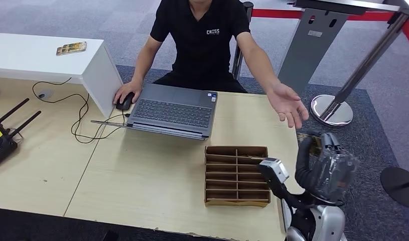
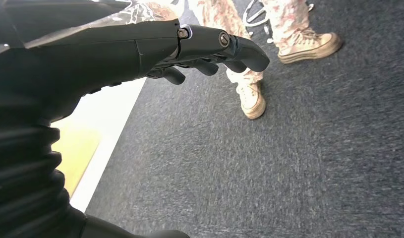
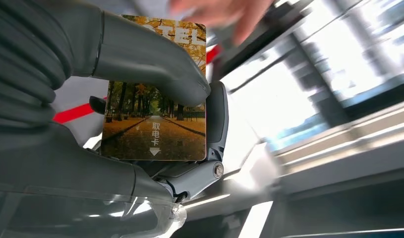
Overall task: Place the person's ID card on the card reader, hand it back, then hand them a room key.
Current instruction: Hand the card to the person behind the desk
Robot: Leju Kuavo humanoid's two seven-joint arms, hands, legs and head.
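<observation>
Notably, going left to right, the left hand [image 2: 200, 47] hung over carpet, fingers loosely apart, holding nothing. At the table's [image 1: 142, 175] right edge the right hand [image 1: 328, 168] pinched the key card [image 3: 155, 119] between thumb and fingers, raised below the person's open hand [image 1: 287, 104]. The card was judged light, stiff and slick; best held by its edge, leaving the far end free. The right wrist view showed the card's printed face, barely visible from the head view.

Right hand [image 1: 328, 168] perhaps holds card [image 1: 308, 138] below person's palm [image 1: 287, 103].
</observation>
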